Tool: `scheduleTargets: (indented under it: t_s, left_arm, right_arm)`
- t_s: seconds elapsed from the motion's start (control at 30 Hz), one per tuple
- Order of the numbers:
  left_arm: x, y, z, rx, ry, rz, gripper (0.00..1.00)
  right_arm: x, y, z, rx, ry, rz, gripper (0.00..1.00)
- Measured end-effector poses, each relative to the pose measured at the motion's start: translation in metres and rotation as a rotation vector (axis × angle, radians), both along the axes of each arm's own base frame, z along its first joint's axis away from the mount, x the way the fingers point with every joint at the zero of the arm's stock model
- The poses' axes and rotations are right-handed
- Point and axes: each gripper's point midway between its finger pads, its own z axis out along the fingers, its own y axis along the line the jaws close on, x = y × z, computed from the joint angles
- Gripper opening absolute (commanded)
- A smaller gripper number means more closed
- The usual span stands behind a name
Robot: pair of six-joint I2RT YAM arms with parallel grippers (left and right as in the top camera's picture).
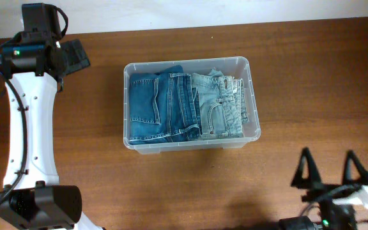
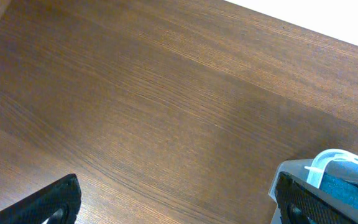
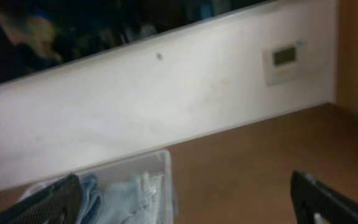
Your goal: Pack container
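Containers: one, a clear plastic container (image 1: pixel 190 145) at the centre of the overhead frame.
Folded jeans: two, as far as shade tells, side by side in it: dark blue jeans (image 1: pixel 145 105) at left, pale blue jeans (image 1: pixel 222 105) at right.
Grippers: two, the left gripper (image 1: pixel 78 56) at upper left and the right gripper (image 1: pixel 329 167) at lower right, with two fingers each.
Arms: two, the left arm (image 1: pixel 27 121) down the left edge and the right arm (image 1: pixel 363 191) in the lower right corner.
Tabletops: one, a brown wooden tabletop (image 1: pixel 312 76).
Wall panels: one, a small white wall panel (image 3: pixel 283 62) at upper right of the right wrist view.
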Motion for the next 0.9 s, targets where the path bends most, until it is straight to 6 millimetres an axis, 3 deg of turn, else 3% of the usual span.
scheduleTargets:
  t_s: [0.1, 0.27, 0.9]
  left_arm:
    - [0.0, 0.0, 0.0, 0.0, 0.0, 0.0, 0.99]
    - [0.0, 0.0, 0.0, 0.0, 0.0, 0.0, 0.99]
    - [0.0, 0.0, 0.0, 0.0, 0.001, 0.0, 0.99]
  right_arm:
    - [0.025, 0.009, -0.007, 0.002, -0.09, 0.042, 0.99]
    - [0.044, 0.015, -0.015, 0.001, -0.171, 0.071, 0.99]
    - [0.076, 0.016, -0.072, 0.003, -0.23, 0.066, 0.99]
